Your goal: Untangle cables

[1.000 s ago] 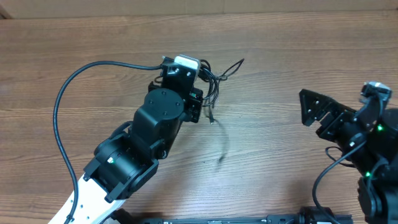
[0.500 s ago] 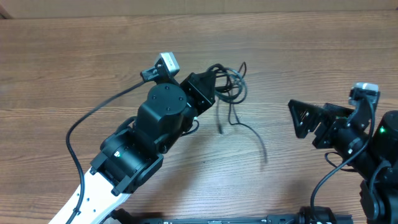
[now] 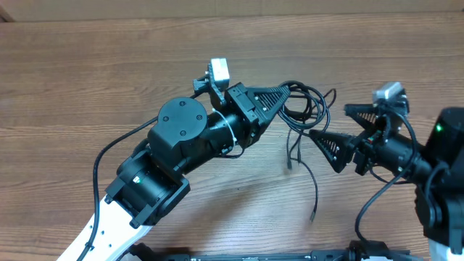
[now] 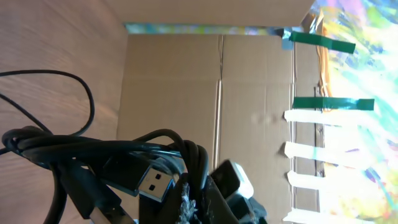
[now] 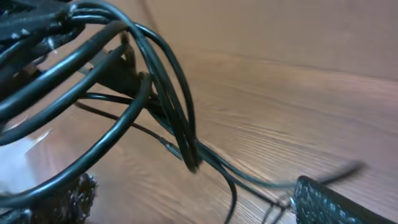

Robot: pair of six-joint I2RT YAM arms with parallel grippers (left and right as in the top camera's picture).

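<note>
The cables (image 3: 307,103) are a knot of thin black cords lifted off the wooden table, with loose ends (image 3: 313,210) trailing down toward it. My left gripper (image 3: 281,96) is shut on the knot. In the left wrist view the cables (image 4: 87,149) bunch just ahead of my left gripper (image 4: 202,200), and a USB plug (image 4: 154,182) points out of the bundle. My right gripper (image 3: 328,121) stands open just right of the knot, its fingertips beside the hanging loops. In the right wrist view the cables (image 5: 158,84) cross in front of my open right gripper (image 5: 199,205), none between its pads.
A cardboard wall (image 3: 232,9) runs along the table's far edge. The left arm's own thick black wire (image 3: 98,168) loops over the table on the left. The right arm's forearm (image 3: 442,196) fills the lower right corner.
My left arm has swung right, carrying the cable knot up and toward the right arm. My right gripper has moved left, close to the knot, still open.
</note>
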